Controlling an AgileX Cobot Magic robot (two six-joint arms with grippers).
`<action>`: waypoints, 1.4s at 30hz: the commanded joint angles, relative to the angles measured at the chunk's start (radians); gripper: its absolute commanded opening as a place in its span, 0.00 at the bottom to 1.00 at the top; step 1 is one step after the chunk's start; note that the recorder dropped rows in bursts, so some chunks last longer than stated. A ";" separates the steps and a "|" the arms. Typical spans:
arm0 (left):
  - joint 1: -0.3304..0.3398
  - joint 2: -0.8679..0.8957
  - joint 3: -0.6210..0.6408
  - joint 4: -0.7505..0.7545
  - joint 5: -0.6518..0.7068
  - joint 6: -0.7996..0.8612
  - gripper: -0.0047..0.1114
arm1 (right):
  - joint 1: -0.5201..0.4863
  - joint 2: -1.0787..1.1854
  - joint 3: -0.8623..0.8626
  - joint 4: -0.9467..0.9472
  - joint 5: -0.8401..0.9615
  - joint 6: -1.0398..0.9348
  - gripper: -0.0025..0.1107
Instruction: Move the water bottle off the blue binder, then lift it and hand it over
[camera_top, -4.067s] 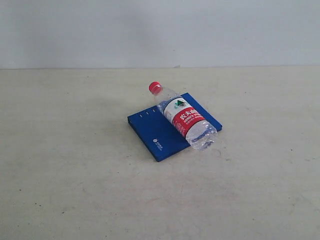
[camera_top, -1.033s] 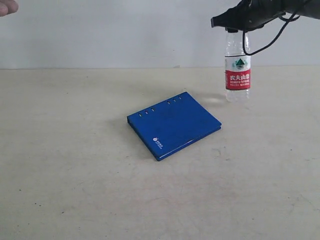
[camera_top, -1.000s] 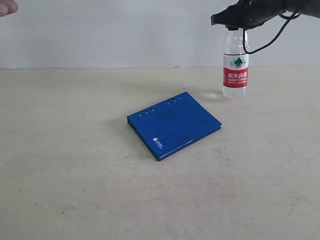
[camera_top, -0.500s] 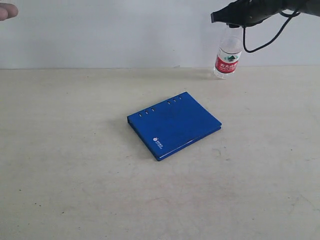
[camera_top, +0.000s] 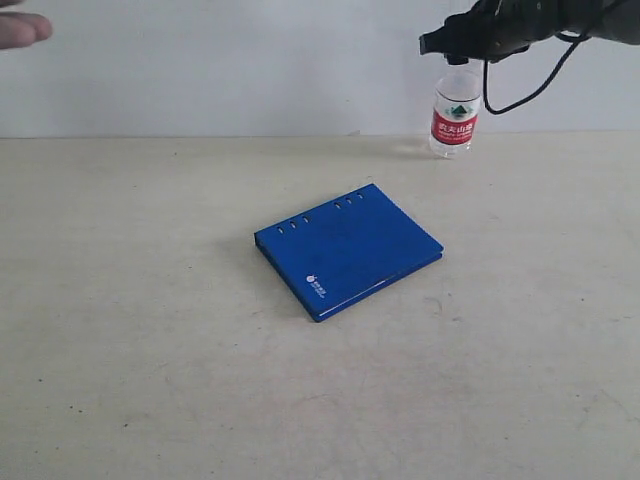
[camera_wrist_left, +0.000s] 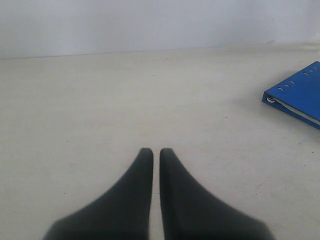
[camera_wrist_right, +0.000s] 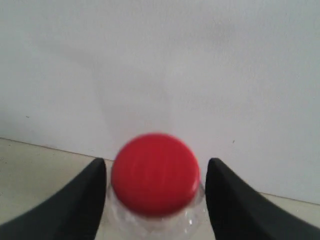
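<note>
The water bottle (camera_top: 454, 118), clear with a red cap and a red-and-white label, is upright at the far right of the table, well away from the blue binder (camera_top: 347, 250). The binder lies flat mid-table with nothing on it. My right gripper (camera_top: 452, 50) is at the bottle's top. In the right wrist view its fingers (camera_wrist_right: 85, 195) flank the red cap (camera_wrist_right: 155, 180) with a gap on each side, so the right gripper (camera_wrist_right: 156, 162) is open. My left gripper (camera_wrist_left: 152, 150) is shut and empty over bare table, the binder's corner (camera_wrist_left: 300, 92) off to one side.
A person's hand (camera_top: 22, 30) shows at the upper left edge of the exterior view. A pale wall runs along the back of the table just behind the bottle. A black cable (camera_top: 520, 85) hangs from the right arm.
The bottle went from hanging tilted in the right gripper to upright at the back of the table. The right jaws have spread apart. The hand at the upper left came in a little.
</note>
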 joint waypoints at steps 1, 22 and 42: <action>-0.008 -0.001 0.003 0.005 0.000 0.000 0.08 | -0.004 -0.001 -0.003 -0.042 -0.099 -0.003 0.49; -0.008 -0.001 0.003 0.005 0.000 0.000 0.08 | -0.004 -0.295 -0.003 -0.061 0.302 -0.037 0.49; -0.008 -0.001 0.003 0.101 -0.002 0.123 0.08 | -0.001 -0.416 0.289 0.933 0.913 -0.821 0.49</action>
